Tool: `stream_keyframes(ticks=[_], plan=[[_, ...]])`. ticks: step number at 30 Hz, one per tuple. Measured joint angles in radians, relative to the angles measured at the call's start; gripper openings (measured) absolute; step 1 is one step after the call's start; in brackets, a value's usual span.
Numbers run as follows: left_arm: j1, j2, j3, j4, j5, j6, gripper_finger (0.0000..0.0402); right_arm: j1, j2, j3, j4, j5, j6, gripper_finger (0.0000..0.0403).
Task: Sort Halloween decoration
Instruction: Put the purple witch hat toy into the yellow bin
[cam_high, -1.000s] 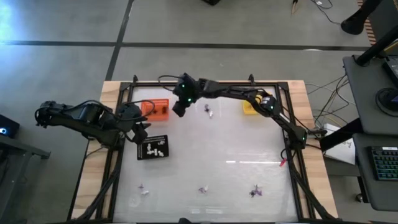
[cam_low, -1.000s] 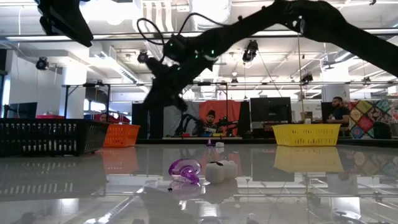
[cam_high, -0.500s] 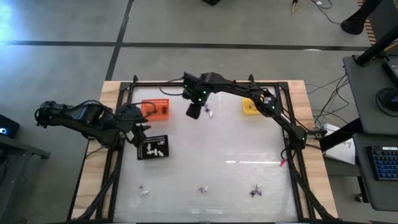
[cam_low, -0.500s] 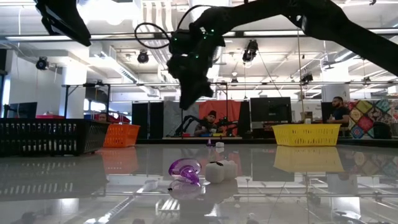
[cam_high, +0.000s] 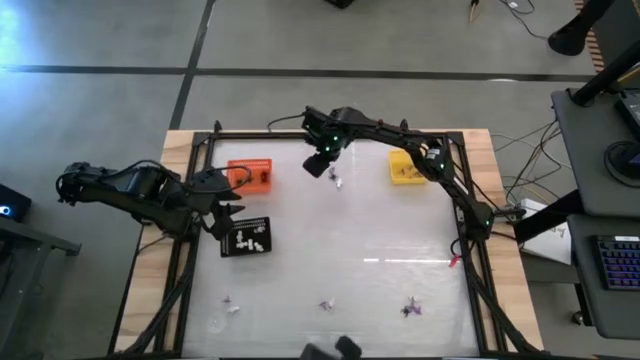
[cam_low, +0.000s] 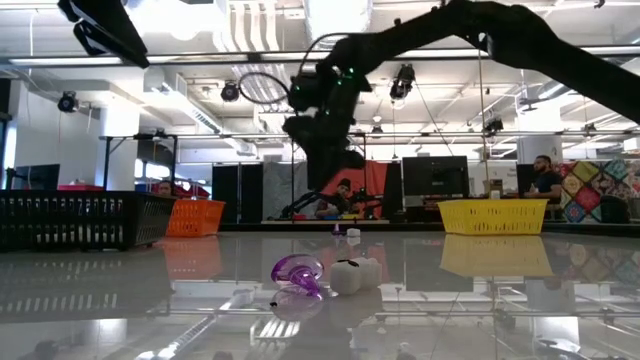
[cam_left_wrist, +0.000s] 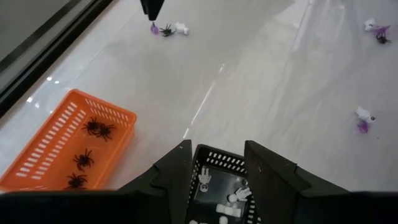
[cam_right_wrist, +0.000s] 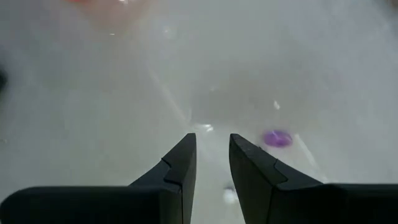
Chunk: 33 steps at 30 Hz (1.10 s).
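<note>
- An open workshop is showing beyond the glossy white table in the low view, with people sitting at screens far behind it.
- The right gripper is hanging above the far middle of the table, just beside a small cluster of trinkets; a second ago it was nearer the orange tray, so it has swung away from that tray toward the cluster.
- Its fingers are standing a little apart with nothing between them, which suggests a drop is done and it is lining up the next pick.
- The left gripper is waiting, fingers spread and empty, over the black tray at the table's left side, as it was a second ago.
- The Halloween decoration is lying partly sorted: black spiders in the orange tray, white pieces in the black tray, and loose ones near the front edge, among them a purple curl touching a white lump.
- The yellow tray is sitting at the far right; it holds a few small dark pieces.
- The right wrist view is blurred: only a purple spot is reading clearly, and which trinket the gripper is aiming at cannot be told.
- The loose trinkets are too small in the high view to name by shape.
</note>
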Motion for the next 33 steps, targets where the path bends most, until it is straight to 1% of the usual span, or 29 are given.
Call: stream_keyframes(ticks=[4,7,9,11,13,18,33], plan=[[0.000,0.000,0.000,0.004,0.000,-0.003,0.0130,-0.034,0.000,-0.079,0.025,0.001,0.082,0.0087],[0.000,0.000,0.000,0.013,0.000,-0.003,0.0130,-0.044,0.000,-0.143,0.093,0.009,0.115,0.0087],[0.000,0.000,0.000,0.015,0.000,-0.008,0.0130,-0.045,0.000,-0.165,0.097,0.041,0.125,0.0087],[0.000,0.000,0.000,0.022,0.000,-0.011,0.0130,-0.044,0.000,-0.182,0.101,0.100,0.126,0.0087],[0.000,0.000,0.000,0.030,0.000,-0.011,0.0130,-0.047,0.000,-0.192,0.097,0.126,0.126,0.0087],[0.000,0.000,0.000,0.054,0.000,-0.006,0.0130,-0.050,0.000,-0.199,0.126,0.131,0.115,0.0087],[0.000,0.001,0.000,0.055,0.000,-0.004,0.0130,-0.053,0.000,-0.207,0.110,0.139,0.116,0.0086]])
